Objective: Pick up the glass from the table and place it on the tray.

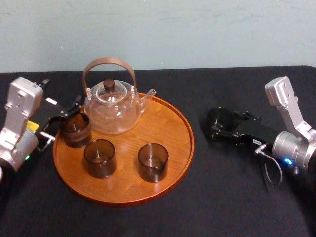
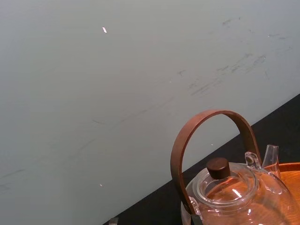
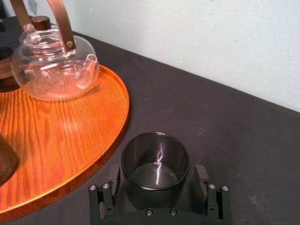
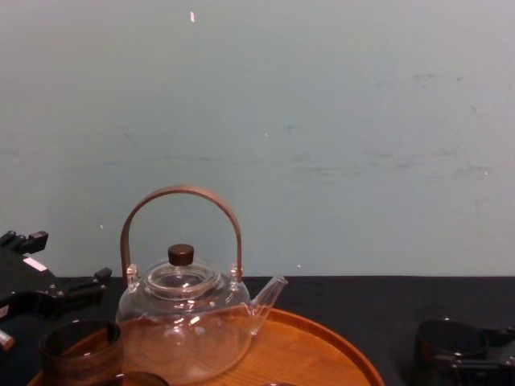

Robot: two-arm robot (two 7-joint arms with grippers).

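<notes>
A dark smoky glass [image 1: 219, 120] [image 3: 155, 164] [image 4: 451, 341] stands upright on the black table [image 1: 232, 197], just right of the round wooden tray [image 1: 183, 158] [image 3: 56, 126]. My right gripper [image 1: 217, 129] [image 3: 158, 174] is open and lies low on the table. Its two fingers flank the glass with a small gap on each side. At the tray's left edge, my left gripper [image 1: 66, 114] [image 4: 56, 296] sits beside another dark glass [image 1: 75, 129] [image 4: 79, 351].
A clear teapot [image 1: 111, 106] [image 2: 234, 192] [image 3: 51, 65] [image 4: 189, 322] with an arched brown handle stands at the back of the tray. Two more dark glasses [image 1: 99, 158] [image 1: 153, 162] stand near its front. A pale wall rises behind the table.
</notes>
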